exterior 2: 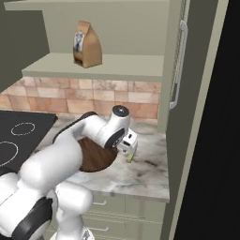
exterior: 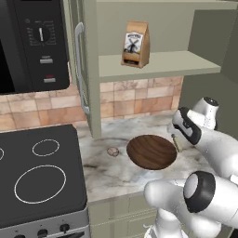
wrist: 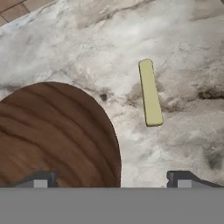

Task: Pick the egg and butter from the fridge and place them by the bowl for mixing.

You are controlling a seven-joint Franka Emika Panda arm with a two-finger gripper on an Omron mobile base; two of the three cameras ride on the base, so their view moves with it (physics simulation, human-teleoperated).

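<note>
Honestly, both look placed: butter (wrist: 150, 92) just beside the bowl (wrist: 52, 135), egg (exterior: 112, 151) opposite. Gripper (wrist: 111, 179) is spread and empty, so lift straight up without nudging anything.

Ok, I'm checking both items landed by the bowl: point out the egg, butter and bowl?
egg (exterior: 112, 151): left base view, middle of its shell.
butter (wrist: 150, 92): hand view, middle of the stick's top face.
bowl (exterior: 152, 152): left base view, its wooden inside.

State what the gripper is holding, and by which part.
Nothing is held. The gripper is open above the counter; the butter lies flat there, clear of both fingertips, beside the bowl.
</note>
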